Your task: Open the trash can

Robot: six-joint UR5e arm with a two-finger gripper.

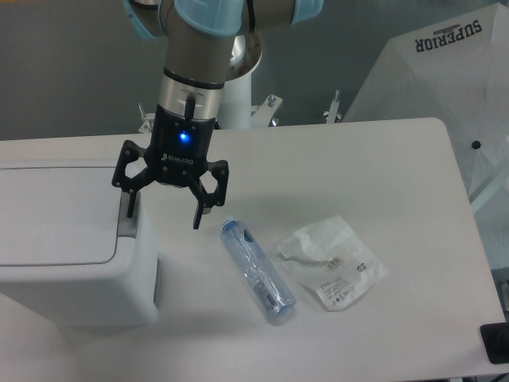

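The trash can (71,282) is a large boxy white bin at the left of the table, its flat white lid (56,215) lying closed. A grey push tab (127,224) sits at the lid's right edge. My gripper (164,212) hangs at the bin's right edge, fingers spread open and empty. Its left fingertip (131,207) is over or touching the grey tab, I cannot tell which. Its right fingertip (198,220) is over the table beside the bin.
A clear plastic bottle with a blue cap (256,270) lies on the table right of the bin. A crumpled clear plastic bag (330,261) lies further right. A white umbrella-like cover (445,87) stands at the far right. A dark object (495,344) sits at the bottom right corner.
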